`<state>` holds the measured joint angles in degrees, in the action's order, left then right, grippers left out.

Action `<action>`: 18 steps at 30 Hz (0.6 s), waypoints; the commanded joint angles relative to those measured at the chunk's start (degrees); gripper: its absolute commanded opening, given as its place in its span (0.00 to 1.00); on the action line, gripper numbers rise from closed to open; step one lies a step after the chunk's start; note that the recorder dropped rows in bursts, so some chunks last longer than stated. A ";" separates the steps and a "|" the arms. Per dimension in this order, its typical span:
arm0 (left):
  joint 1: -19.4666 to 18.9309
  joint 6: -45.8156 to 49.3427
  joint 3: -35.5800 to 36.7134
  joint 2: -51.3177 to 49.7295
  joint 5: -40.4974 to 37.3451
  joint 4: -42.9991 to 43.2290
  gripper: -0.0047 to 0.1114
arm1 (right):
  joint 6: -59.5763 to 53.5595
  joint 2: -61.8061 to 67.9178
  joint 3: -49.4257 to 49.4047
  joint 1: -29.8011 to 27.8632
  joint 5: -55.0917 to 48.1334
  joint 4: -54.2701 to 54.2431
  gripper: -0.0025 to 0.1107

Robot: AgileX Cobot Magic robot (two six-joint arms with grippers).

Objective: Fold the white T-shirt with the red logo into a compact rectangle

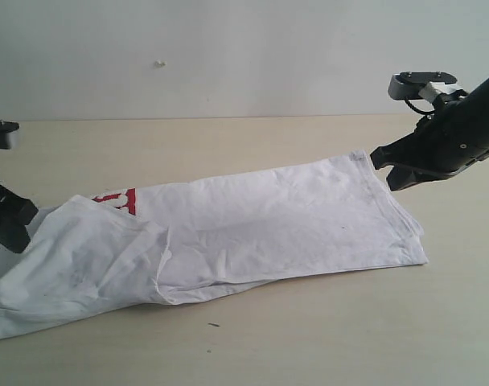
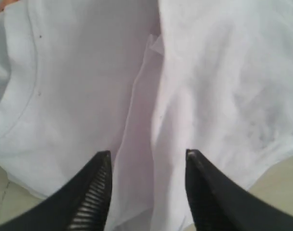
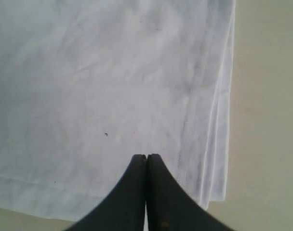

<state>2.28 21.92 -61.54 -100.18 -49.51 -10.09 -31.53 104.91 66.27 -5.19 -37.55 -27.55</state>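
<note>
shirts: one white t-shirt, mid-frame
logos: one red logo, left, partly covered
grippers: two; left gripper spread, empty; right gripper pinched closed, nothing held

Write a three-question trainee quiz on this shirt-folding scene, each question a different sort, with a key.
1. True or false: the right gripper has its jaws wide open.
2. Multiple choice: in the exterior view, how much of the red logo shows? A) all of it; B) only a small part, next to a folded-over layer; C) none.
3. Fill in: the left gripper hangs over the white T-shirt with its jaws ____.
Key: 1 false, the right gripper is shut; 2 B; 3 open.
</note>
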 commanded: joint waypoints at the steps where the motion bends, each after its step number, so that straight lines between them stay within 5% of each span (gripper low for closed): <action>1: -0.12 0.40 2.01 0.78 -1.25 -1.20 0.45 | -0.16 -0.15 -0.21 -0.13 0.00 -0.49 0.02; 5: -0.12 1.87 7.82 0.78 5.76 -1.06 0.57 | -0.16 -0.15 -0.21 -0.13 -0.64 -1.13 0.02; 9: -0.12 2.08 9.39 -0.09 5.40 -0.82 0.57 | -0.16 -0.15 -0.21 -0.13 -0.64 -1.13 0.02; 13: -0.12 2.08 9.67 -2.06 2.52 -0.82 0.39 | -0.16 -0.15 -0.21 -0.13 -0.51 -1.36 0.02; 17: -0.12 3.15 9.67 -2.18 0.30 0.04 0.04 | -0.38 -0.15 -0.21 -0.13 -0.39 -2.41 0.02; 18: -0.12 3.31 9.57 -2.18 0.06 0.28 0.04 | -0.51 -0.15 -0.21 -0.13 -0.39 -2.42 0.02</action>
<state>2.28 24.66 -51.94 -102.32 -48.26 -10.41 -31.53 104.91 66.27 -5.19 -38.00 -29.24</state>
